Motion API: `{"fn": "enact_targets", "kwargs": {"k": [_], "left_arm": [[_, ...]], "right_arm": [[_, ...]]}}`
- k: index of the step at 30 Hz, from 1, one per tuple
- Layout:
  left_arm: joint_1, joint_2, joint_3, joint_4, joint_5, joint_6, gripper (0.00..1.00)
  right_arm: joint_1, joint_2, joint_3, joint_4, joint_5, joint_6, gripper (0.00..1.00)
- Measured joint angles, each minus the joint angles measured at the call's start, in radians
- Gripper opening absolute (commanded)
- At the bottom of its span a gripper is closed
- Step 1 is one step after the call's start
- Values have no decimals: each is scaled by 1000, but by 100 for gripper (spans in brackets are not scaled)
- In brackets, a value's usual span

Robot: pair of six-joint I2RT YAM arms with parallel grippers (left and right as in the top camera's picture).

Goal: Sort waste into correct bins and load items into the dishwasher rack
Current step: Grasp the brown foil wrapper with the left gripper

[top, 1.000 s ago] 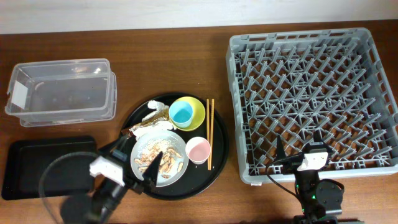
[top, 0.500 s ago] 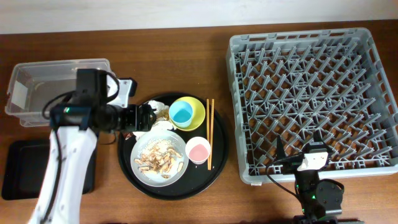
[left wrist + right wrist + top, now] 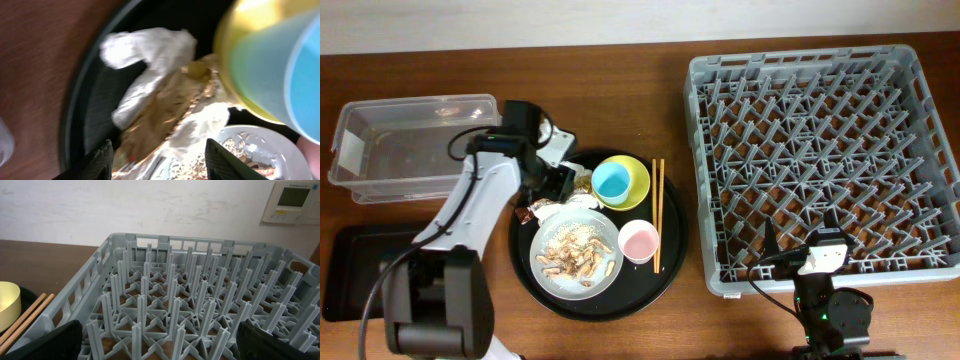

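My left gripper (image 3: 562, 186) hovers over the waste at the rear left of the round black tray (image 3: 668, 262). In the left wrist view its fingers (image 3: 102, 161) stand apart on either side of the brown wrapper (image 3: 165, 102) and crumpled white napkins (image 3: 150, 45); I see no grip. The left gripper (image 3: 162, 167) is open. Beside it sits the yellow-green bowl (image 3: 636, 186) holding the light blue cup (image 3: 611, 181). Food scraps lie on the plate (image 3: 576, 254). The pink cup (image 3: 639, 241) and chopsticks (image 3: 657, 215) rest on the tray. My right gripper (image 3: 805, 250) is open at the dishwasher rack's (image 3: 825, 160) front edge.
The clear plastic bin (image 3: 415, 146) stands at the rear left, close behind my left arm. The shallow black tray (image 3: 370, 268) lies at the front left. The right wrist view shows rows of rack pegs (image 3: 170, 305) between the right gripper's (image 3: 160, 345) fingers.
My left arm moved back and down to the napkins at the round tray's rear left, and its jaws have narrowed. The right arm has not moved.
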Motion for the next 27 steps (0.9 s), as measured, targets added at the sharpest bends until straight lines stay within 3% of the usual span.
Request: {"fn": "enact_targets", "kwargs": {"k": [3, 13, 17, 18, 27], "left_arm": [[-59, 42, 0, 0, -39, 68, 58], [-67, 98, 0, 70, -139, 94, 39], [-67, 98, 0, 72, -141, 100, 17], [-67, 98, 0, 72, -141, 101, 1], [-59, 78, 96, 28, -141, -70, 1]], "right_arm": [[0, 0, 0, 0, 0, 0, 98], [0, 0, 0, 0, 0, 1, 98], [0, 0, 0, 0, 0, 0, 98], [0, 0, 0, 0, 0, 1, 98], [0, 0, 0, 0, 0, 0, 99]]}}
